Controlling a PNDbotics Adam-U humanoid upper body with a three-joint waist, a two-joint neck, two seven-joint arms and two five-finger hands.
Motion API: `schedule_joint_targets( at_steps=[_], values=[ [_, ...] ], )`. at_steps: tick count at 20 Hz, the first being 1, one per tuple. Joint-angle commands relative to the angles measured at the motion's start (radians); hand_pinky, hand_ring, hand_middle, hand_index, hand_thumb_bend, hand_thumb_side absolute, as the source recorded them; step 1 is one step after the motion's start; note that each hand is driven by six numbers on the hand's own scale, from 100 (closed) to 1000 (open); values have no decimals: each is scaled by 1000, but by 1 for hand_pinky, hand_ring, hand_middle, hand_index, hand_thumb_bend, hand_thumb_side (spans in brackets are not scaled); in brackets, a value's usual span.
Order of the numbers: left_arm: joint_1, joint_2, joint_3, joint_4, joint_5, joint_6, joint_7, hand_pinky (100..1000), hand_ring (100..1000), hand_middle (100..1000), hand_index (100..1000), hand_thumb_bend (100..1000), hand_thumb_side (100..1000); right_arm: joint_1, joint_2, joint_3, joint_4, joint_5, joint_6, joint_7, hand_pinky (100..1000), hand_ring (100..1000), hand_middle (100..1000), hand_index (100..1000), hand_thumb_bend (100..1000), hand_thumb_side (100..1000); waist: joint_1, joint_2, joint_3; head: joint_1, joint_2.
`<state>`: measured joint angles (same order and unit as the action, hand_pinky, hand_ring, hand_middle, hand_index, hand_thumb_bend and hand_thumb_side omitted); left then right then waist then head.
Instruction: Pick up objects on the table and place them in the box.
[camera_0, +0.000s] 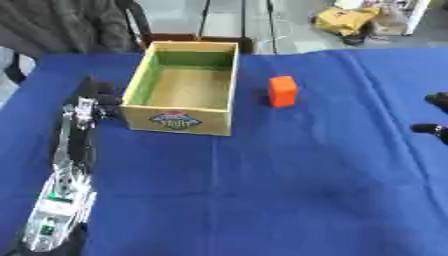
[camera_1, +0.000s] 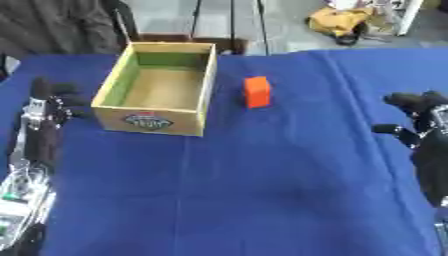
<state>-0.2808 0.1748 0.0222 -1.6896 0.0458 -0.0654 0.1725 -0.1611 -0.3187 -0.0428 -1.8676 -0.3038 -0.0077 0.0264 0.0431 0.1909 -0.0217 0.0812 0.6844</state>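
Open wooden box (camera_1: 157, 95) on blue tablecloth (camera_1: 262, 190) at eleven o'clock, orange block (camera_1: 257, 91) upright just beside it toward twelve, apart from its wall, left hand (camera_1: 48, 100) at nine o'clock near the box, right hand (camera_1: 418, 112) at three o'clock, fingers relaxed

Orange block (camera_0: 282, 91) stands alone right of box (camera_0: 181, 120); bare blue cloth (camera_0: 289, 185) all round it. Left hand (camera_0: 90, 102) crowds box's left wall.

Even, diffuse overhead lighting; soft blur throughout; faint shadow left of the orange block (camera_0: 282, 91) on the blue tablecloth (camera_0: 289, 175)
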Motion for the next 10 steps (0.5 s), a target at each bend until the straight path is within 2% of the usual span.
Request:
schedule_joint_targets(
  at_steps=[1, 8, 10],
  values=[
    [-10, 4, -3, -21, -2, -2, 0, 522, 604, 608, 676, 627, 838, -7, -16, -7, -13, 4, -1, 3, 635, 974, 728, 739, 100, 806, -3, -15, 0, -1, -10],
    [-10, 4, -2, -21, -2, -2, 0, 522, 604, 608, 676, 627, 838, -7, -17, -7, -14, 4, -1, 4, 635, 974, 728, 739, 100, 803, -2, -16, 1, -3, -10],
    [-10, 5, -3, -21, -2, -2, 0, 522, 604, 608, 676, 627, 837, -10, -37, -4, -16, 7, -3, 9, 635, 976, 729, 741, 100, 791, -3, -16, 3, -5, -10]
  ],
)
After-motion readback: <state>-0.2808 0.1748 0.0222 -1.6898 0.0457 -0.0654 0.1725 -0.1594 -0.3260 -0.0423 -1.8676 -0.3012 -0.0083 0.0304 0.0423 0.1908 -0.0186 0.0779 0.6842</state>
